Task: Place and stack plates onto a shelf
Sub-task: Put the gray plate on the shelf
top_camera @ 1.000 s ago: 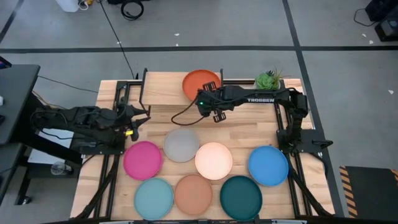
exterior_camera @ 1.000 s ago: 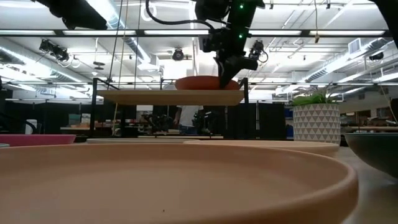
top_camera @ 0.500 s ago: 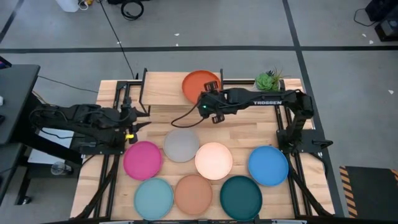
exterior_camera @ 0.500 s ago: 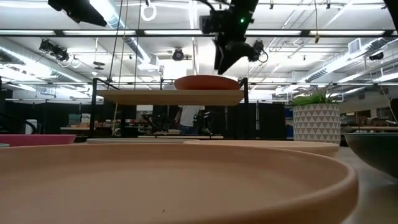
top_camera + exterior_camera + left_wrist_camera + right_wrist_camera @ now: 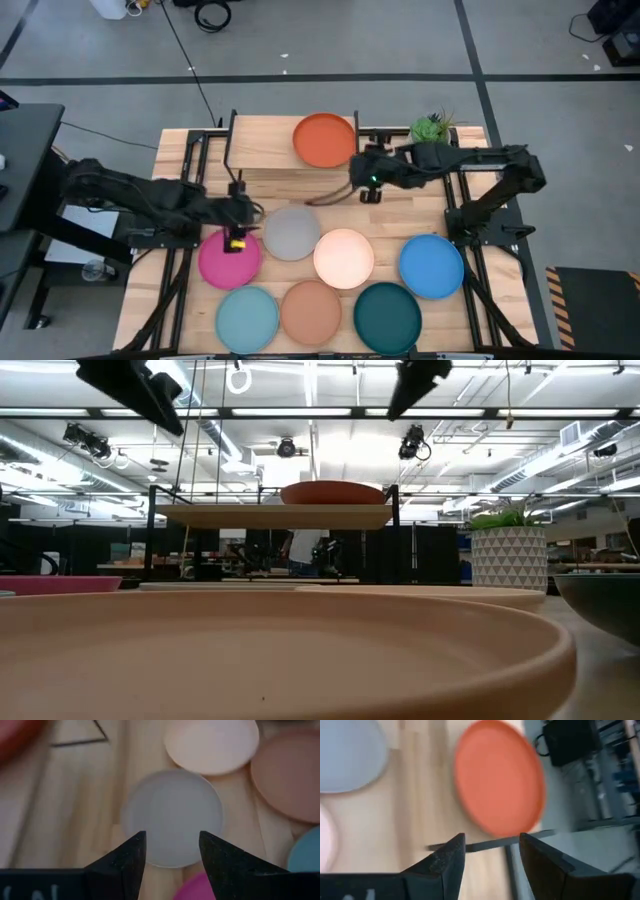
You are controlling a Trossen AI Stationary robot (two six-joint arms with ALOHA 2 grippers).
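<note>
From overhead I'm looking straight down on the whole tabletop [image 5: 400,205] and both arms. My low camera sits at tabletop height, right against the peach plate [image 5: 280,650], facing level toward the shelf [image 5: 275,515]. The left wrist camera peers closely down on the grey plate [image 5: 172,815]; the right wrist camera takes in the orange plate [image 5: 500,782], shared with the overhead and low views.

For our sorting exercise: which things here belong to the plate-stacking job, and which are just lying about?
Job: orange plate on the shelf; grey plate, pink plate, cream plate, blue plate, light blue plate, peach plate, teal plate.

Lying about: potted plant.
</note>
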